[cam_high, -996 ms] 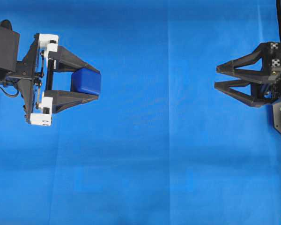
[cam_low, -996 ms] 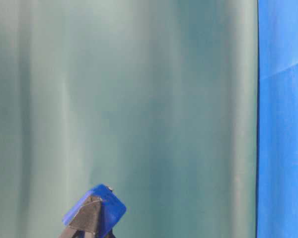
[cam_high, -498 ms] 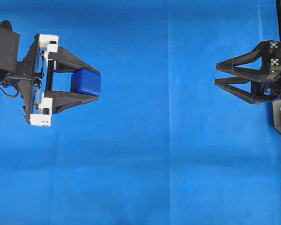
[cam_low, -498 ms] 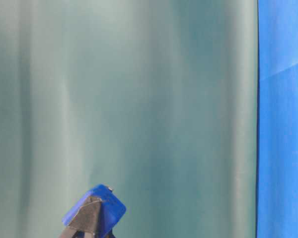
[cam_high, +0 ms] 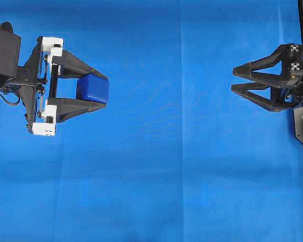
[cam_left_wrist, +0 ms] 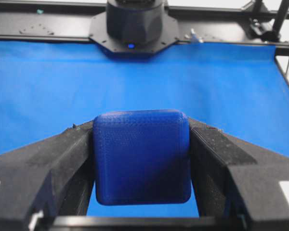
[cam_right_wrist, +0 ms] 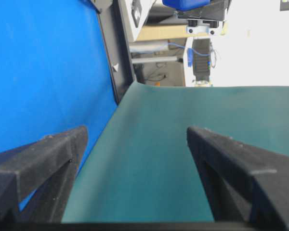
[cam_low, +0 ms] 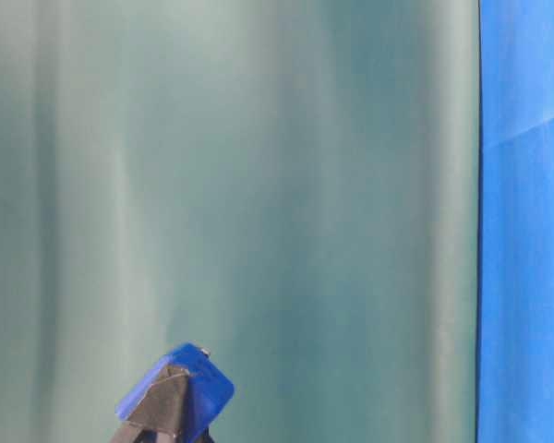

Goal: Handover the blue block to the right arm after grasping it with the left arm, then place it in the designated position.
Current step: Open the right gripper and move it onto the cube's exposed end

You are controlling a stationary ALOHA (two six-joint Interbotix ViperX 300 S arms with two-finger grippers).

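Left tool [cam_high: 106, 91] grips the blue block [cam_high: 93, 89] (above the cloth [cam_high: 166, 176]); right tool [cam_high: 232, 80] gapes wide, holding nothing.

A blue cloth [cam_high: 156, 166] covers the table, creased in faint fold lines. A teal-green backdrop [cam_low: 258, 185] hangs behind it, with a black frame rail [cam_left_wrist: 48, 33] along the cloth's edge.

In your table-level view the blue block [cam_low: 183, 392] and the left gripper [cam_low: 157, 415] are cut off by the bottom edge; the right arm [cam_high: 298, 75] runs off the overhead frame.
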